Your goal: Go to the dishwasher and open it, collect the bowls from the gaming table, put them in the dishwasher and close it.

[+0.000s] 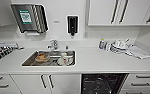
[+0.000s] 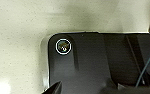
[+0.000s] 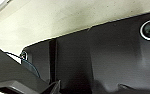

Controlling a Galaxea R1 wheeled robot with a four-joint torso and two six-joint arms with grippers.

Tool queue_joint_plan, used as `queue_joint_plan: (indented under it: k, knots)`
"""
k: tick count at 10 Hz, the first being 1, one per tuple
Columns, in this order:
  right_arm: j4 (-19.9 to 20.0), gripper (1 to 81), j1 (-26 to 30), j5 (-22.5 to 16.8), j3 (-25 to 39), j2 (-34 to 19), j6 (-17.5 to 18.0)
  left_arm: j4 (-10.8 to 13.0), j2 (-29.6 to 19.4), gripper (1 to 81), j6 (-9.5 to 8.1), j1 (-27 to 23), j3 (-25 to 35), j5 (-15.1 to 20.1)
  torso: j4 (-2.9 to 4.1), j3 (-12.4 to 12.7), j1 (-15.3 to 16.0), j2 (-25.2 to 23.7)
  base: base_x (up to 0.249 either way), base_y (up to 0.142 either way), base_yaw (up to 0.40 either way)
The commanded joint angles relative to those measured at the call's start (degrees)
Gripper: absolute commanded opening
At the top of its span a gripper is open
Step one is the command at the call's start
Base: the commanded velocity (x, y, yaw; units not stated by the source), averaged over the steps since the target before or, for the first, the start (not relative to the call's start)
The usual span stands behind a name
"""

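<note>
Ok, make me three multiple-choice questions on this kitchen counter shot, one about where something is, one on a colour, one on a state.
1. Where is the dishwasher?
A. below the counter, right of the sink
B. left of the sink
C. above the counter

2. What colour is the soap dispenser on the wall?
A. red
B. black
C. yellow

3. What state is the dishwasher in?
A. shut
B. open, dark interior showing
C. pulled out from under the counter

Answers: 1 A, it sits under the worktop to the right of the sink. 2 B, it hangs dark on the white wall. 3 B, racks show in the dark opening.
</note>
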Motion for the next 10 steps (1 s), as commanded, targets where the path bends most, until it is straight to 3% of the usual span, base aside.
queue_joint_plan:
  k: [1, 9, 10]
  knots:
    - [-1.26, 81.1, 1.03, -1.91, -2.9, 2.74, 0.02, 0.93, 1.75, 81.1, 0.3, -0.42, -2.07, 2.81, 0.0, 0.0, -3.56, 5.55, 0.0, 0.0, 0.0]
    - [-3.11, 81.1, 1.11, -2.44, -4.31, 3.79, -0.16, 0.49, 3.95, 81.1, 0.21, 0.37, -3.73, 3.25, 0.0, 0.0, -13.62, 21.07, 0.0, 0.0, 0.0]
    - [-3.02, 81.1, 1.03, -2.35, -4.31, 3.71, -0.16, 0.49, 3.95, 81.1, 0.21, 0.37, -4.35, 3.16, 0.0, 3.98, -14.86, 23.02, 0.0, 0.0, 0.0]
